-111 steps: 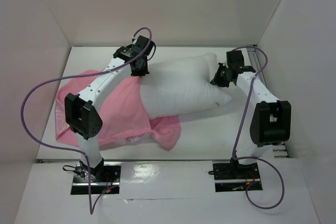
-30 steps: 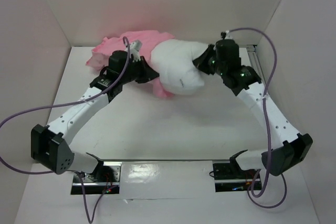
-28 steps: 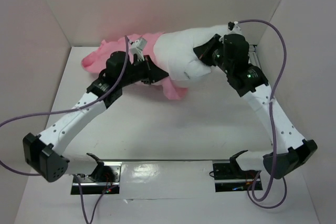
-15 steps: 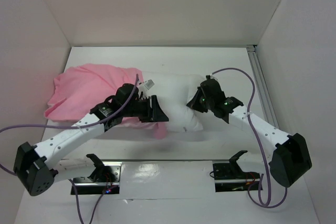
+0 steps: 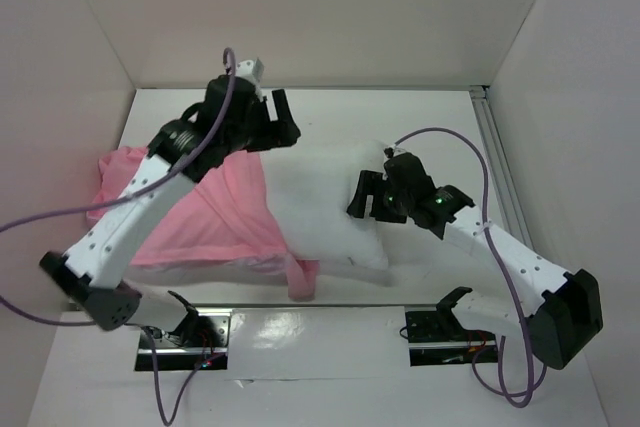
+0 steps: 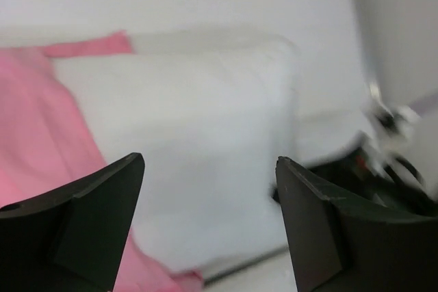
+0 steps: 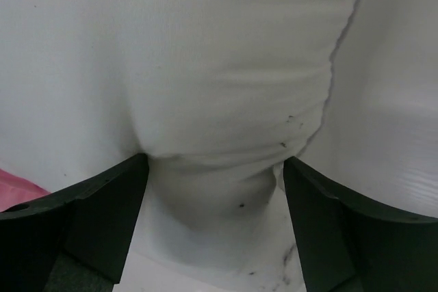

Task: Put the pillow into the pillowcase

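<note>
Both arms have shifted since half a second ago: the left one has swung up and away toward the far side, and the bundle now lies spread out flat. On the white table (image 5: pixel 420 127) the pillow (image 5: pixel 335 207) lies across the middle, its right half bare and plump. The pillowcase (image 5: pixel 205 217) spreads out pink over the left side and covers the pillow's left end; how far in the pillow sits I cannot tell. One pink flap trails off at the near edge, under the pillow's near left corner.

Up goes the left arm, and the left gripper (image 5: pixel 285 119) hangs above the far edge of the pillow. Its wrist view shows the left gripper (image 6: pixel 209 169) released, the fingers (image 6: pixel 109 196) spread wide with nothing between them, pillow and pink cloth well below.

Low on the right, the right gripper (image 5: pixel 358 197) is down at the pillow's right end. Close up, the right gripper (image 7: pixel 213 165) is spread wide too, with a puckered fold of white pillow (image 7: pixel 226 73) fabric bulging between the fingers (image 7: pixel 102 203), not clamped
</note>
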Robot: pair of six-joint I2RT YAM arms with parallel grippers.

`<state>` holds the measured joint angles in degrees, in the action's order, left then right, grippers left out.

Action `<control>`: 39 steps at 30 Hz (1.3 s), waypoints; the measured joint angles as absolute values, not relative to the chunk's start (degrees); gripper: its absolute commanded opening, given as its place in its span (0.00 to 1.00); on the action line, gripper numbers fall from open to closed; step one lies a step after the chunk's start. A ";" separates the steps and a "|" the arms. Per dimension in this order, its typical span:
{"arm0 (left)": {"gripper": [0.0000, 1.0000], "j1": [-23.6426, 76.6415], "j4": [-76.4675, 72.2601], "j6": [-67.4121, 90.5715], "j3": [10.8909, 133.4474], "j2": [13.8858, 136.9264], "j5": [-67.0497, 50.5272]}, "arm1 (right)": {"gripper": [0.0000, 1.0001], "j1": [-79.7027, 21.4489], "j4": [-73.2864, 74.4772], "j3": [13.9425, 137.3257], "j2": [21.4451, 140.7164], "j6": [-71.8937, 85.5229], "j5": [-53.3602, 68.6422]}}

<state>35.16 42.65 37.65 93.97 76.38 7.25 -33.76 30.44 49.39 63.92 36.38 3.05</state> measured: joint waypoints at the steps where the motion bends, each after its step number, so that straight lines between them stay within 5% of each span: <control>1: 0.92 34.41 44.18 37.67 96.42 79.61 10.22 | 0.90 -33.78 31.97 50.13 63.92 35.86 2.50; 9: 0.88 29.67 59.37 39.46 116.40 110.15 31.59 | 1.00 -33.56 39.88 58.30 63.92 33.54 -3.92; 16: 0.84 27.27 65.60 40.77 115.22 113.69 36.53 | 1.00 -26.17 40.77 59.24 63.88 33.28 -1.85; 20: 0.67 26.02 65.12 41.08 111.61 113.54 36.71 | 1.00 -20.67 40.75 59.24 63.90 32.40 1.15; 21: 0.51 25.74 64.69 41.06 110.48 113.36 36.58 | 1.00 -19.27 40.75 59.24 63.90 32.03 1.80; 25: 0.18 24.84 62.00 40.66 107.07 111.57 34.94 | 1.00 -15.55 40.62 59.24 64.36 30.85 4.38; 38: 0.10 24.36 59.90 34.59 110.13 106.87 25.17 | 1.00 -14.55 28.75 58.46 76.95 31.29 17.89; 39: 0.10 24.64 59.86 34.37 110.39 106.87 24.40 | 0.86 -15.84 25.61 57.91 77.87 32.29 18.92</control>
